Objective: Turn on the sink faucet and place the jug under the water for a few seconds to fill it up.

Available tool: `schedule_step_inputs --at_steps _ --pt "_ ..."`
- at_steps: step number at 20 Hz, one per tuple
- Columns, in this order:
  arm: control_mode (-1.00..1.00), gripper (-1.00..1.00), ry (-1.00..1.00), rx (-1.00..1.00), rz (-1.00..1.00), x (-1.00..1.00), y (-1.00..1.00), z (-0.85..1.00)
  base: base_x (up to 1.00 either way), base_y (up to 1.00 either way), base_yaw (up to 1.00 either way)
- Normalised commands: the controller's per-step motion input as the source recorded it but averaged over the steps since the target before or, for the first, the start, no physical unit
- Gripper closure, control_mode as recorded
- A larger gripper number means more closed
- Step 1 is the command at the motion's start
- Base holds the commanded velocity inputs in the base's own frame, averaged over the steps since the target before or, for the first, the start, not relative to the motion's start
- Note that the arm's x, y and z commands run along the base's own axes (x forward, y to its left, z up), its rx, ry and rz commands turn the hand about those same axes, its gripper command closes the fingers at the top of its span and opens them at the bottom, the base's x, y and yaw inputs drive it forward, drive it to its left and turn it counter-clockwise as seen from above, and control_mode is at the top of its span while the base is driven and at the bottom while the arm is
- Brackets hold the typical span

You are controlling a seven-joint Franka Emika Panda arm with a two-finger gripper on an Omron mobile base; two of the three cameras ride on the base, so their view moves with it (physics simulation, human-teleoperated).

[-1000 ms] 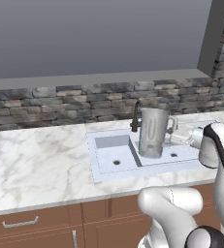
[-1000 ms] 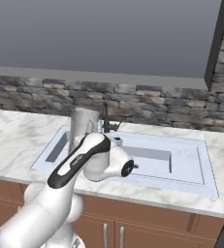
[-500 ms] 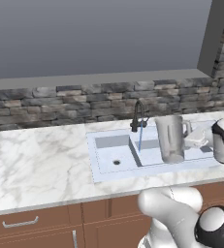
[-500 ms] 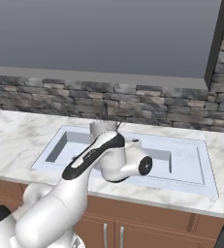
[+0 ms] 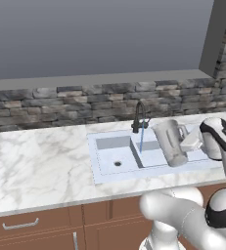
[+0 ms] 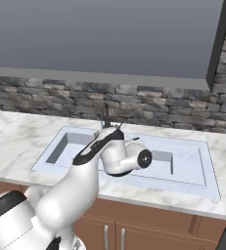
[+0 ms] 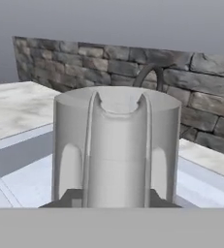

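The translucent grey jug (image 5: 169, 142) hangs over the right basin of the pale sink (image 5: 109, 149), leaning a little, to the right of the dark gooseneck faucet (image 5: 139, 116). A thin blue stream of water (image 5: 142, 137) falls from the spout into the sink, just left of the jug and clear of it. My gripper (image 5: 189, 143) comes in from the right and is shut on the jug's handle. In the hand view the jug (image 7: 116, 145) stands close, handle toward me, with the faucet's arch (image 7: 150, 76) behind its rim. The right base view has the faucet (image 6: 105, 115) and sink (image 6: 188, 163) behind my arm.
White marble counter (image 5: 36, 166) runs on both sides of the sink, with a grey stone backsplash (image 5: 60, 105) behind it. Wooden cabinet fronts with a drawer handle (image 5: 20, 225) lie below the counter's front edge. The left basin's drain (image 5: 117, 163) is uncovered.
The jug has moved right with my gripper, away from the spout and over the right basin, and now leans. The water stream falls free beside it.
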Motion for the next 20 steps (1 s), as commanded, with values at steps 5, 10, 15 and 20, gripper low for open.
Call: schedule_step_inputs --at_steps 5,10,15,20 --pt "-1.0 1.0 0.0 -0.02 0.04 0.42 0.0 -0.17 0.0 0.0 0.0" --pt "-1.0 1.0 0.0 0.03 0.18 0.32 0.0 -0.19 0.0 0.0 0.0" --pt "-1.0 1.0 -0.01 0.06 0.23 0.24 0.0 -0.19 0.0 0.0 0.0" --pt "-1.0 1.0 0.0 0.03 0.24 0.22 0.0 -0.35 0.0 0.0 0.0"
